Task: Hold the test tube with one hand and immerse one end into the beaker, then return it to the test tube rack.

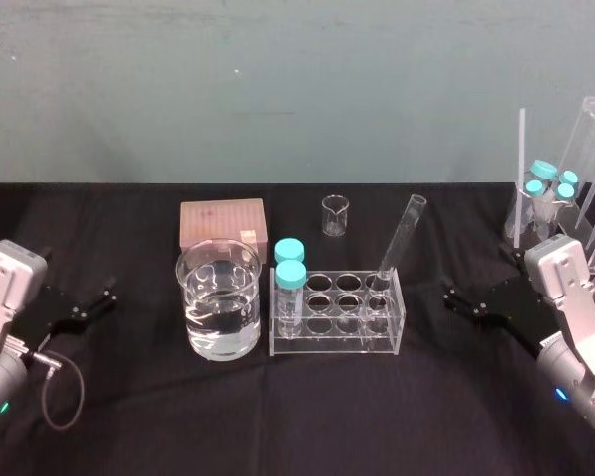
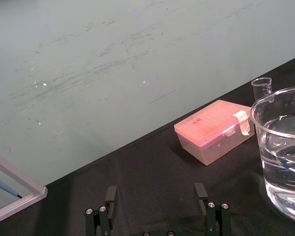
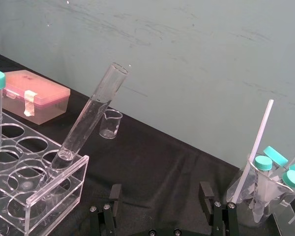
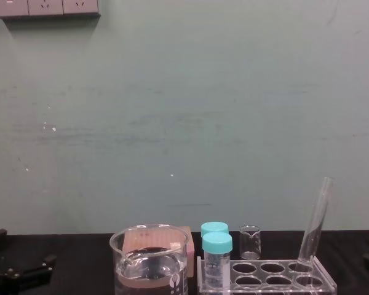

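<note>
While both arms sit low at the two sides of the table, the left gripper (image 2: pixel 156 209) has its fingers spread apart with nothing between them. It lies over the black cloth (image 1: pixel 307 416), well to the left of the beaker (image 1: pixel 200 332). Right gripper (image 3: pixel 161 209): fingers likewise spread, holding nothing, to the right of the rack (image 1: pixel 337 345) and apart from it.

Test tube (image 1: pixel 399 238): in the rack, back row, hole at the right end. It is tilted, with the rounded end down inside the rack and the open mouth leaning up and to the right. The glass reads clear along its length.

Beaker: just left of the rack, upright, clear liquid to about half its height.

Two teal-capped vials (image 1: pixel 291 283): upright in the rack's left-end holes, one behind the other. Contents cannot be made out.

Small beaker (image 1: pixel 334 215): behind the rack and apart from it, upright, glass clear.

Pink box (image 1: pixel 222 223): lid shut, just behind the beaker.

Far right, behind the right arm: a clear holder (image 1: pixel 550 203) with more teal-capped tubes and a white rod standing in it. The clear stand next to it is cut off by the head view's right edge.

Chest view: its lower edge cuts off the base of the beaker and the lower part of the rack.
</note>
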You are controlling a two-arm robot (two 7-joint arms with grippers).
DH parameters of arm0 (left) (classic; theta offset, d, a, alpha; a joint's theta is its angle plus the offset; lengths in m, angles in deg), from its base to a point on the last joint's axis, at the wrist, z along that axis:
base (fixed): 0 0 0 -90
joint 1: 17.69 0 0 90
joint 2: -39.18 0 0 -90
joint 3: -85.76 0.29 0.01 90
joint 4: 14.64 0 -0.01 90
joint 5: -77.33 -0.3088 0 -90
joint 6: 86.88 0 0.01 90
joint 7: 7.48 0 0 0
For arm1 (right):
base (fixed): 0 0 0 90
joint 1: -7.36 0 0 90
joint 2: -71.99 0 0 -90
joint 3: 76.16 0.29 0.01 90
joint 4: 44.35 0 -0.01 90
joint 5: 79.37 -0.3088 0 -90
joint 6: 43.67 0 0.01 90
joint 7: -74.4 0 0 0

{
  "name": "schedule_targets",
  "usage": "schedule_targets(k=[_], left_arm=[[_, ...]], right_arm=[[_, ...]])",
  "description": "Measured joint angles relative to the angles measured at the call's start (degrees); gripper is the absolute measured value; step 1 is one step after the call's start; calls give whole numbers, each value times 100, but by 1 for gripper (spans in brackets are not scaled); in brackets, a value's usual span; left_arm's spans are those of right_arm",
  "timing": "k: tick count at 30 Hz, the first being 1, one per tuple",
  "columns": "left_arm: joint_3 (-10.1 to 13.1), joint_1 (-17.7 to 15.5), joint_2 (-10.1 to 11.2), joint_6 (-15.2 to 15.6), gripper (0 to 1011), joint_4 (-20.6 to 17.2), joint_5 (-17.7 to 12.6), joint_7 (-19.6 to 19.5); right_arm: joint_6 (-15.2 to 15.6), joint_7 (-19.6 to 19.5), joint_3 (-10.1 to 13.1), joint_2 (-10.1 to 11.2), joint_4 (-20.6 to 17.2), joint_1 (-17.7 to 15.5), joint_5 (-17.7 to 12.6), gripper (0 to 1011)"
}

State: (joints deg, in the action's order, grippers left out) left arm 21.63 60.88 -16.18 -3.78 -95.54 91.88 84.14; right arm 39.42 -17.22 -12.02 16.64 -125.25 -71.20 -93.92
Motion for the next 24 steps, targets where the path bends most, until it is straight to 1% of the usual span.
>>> schedule_targets(k=[20,22,23,24], left_arm=[[0,0,0,0,1000,0,0,0],[0,0,0,0,1000,0,0,0],[0,0,0,0,1000,0,0,0],[0,0,0,0,1000,0,0,0]], right_arm=[[-7,10,11,-3,0,-4,-3,1000],[-71,148,123,-12,0,-35,-122,1000],[-71,148,123,-12,0,-35,-122,1000],[-93,258,209,-34,-10,-60,-284,1000]])
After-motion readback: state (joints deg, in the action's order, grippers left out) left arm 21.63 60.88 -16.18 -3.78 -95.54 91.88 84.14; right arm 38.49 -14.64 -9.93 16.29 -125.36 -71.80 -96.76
